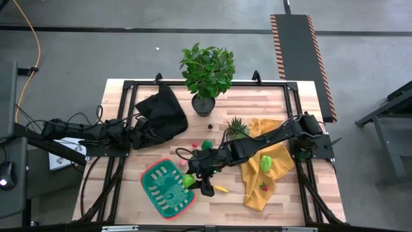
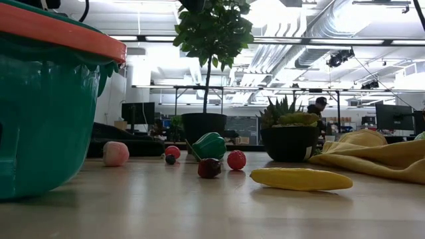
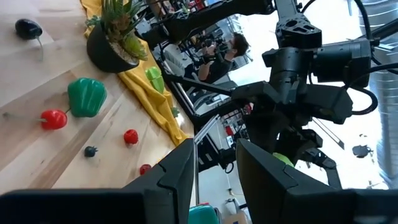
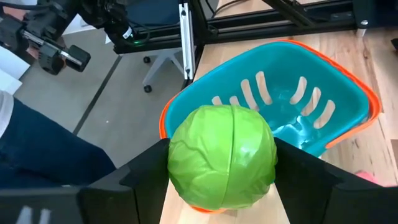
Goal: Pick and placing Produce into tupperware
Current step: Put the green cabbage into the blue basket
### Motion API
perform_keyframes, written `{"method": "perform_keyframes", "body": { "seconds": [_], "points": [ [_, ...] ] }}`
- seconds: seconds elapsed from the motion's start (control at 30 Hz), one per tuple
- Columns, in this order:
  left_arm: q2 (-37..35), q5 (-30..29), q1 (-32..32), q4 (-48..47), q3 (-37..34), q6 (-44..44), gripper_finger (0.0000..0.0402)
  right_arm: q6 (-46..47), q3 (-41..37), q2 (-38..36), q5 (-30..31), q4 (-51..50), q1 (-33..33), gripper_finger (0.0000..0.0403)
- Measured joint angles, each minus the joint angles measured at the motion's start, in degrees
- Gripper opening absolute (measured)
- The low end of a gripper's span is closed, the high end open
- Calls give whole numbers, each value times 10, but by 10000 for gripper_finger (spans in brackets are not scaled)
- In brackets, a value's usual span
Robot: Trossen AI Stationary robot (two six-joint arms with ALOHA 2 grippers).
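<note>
1. We count two arms. The right gripper [image 4: 222, 186] grasps a green cabbage [image 4: 222, 155], its two fingers pressed on either side of the ball. The left gripper [image 3: 214, 180] sits at the table's left edge beside the black cloth [image 1: 162, 111]; its fingers stand a little apart with nothing between them.
2. One container [image 1: 167, 188], at the front of the table, left of centre. In the high view it is a rounded rectangle and its long axis runs on a diagonal from back-left to front-right. Green inside, red-orange rim, pale finger-like slots cut through it.
3. The cabbage is held over the container's right rim; in the high view it shows as a bright green spot [image 1: 187, 181] at that edge. It is round, light green, with leaf veins and a seam down the middle.
4. Loose produce on the wood, counted in the low view: one yellow banana [image 2: 301, 178] lying flat, long axis across the picture; one green pepper [image 2: 210, 145]; two red round pieces [image 2: 236, 160] and [image 2: 172, 152]; one dark red piece [image 2: 209, 168]; one pink piece [image 2: 115, 153].
5. On the yellow cloth [image 1: 273, 169], right of centre: one light green piece [image 1: 265, 162] and one small red piece [image 1: 263, 187].
6. Two potted plants: one large leafy plant [image 1: 207, 72] at the back centre, one small spiky plant [image 1: 236, 127] just beside the yellow cloth.
7. Two cloths: black at back-left, yellow at right.
8. One person [image 2: 319, 109] shows far back in the room.
</note>
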Motion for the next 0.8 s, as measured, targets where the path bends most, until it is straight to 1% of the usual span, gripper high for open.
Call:
{"method": "perform_keyframes", "body": {
  "seconds": [0.17,0.3,0.5,0.8],
  "points": [
    [0,1,0,5,0,5,111,-9,0,0,18,2,0,232],
    [0,1,0,26,0,4,111,-20,0,4,30,28,-2,232],
    [0,-1,0,44,0,4,111,-16,-2,22,15,43,-3,232],
    [2,-1,0,44,0,4,111,-10,-2,43,-47,67,-3,232]
  ]
}}
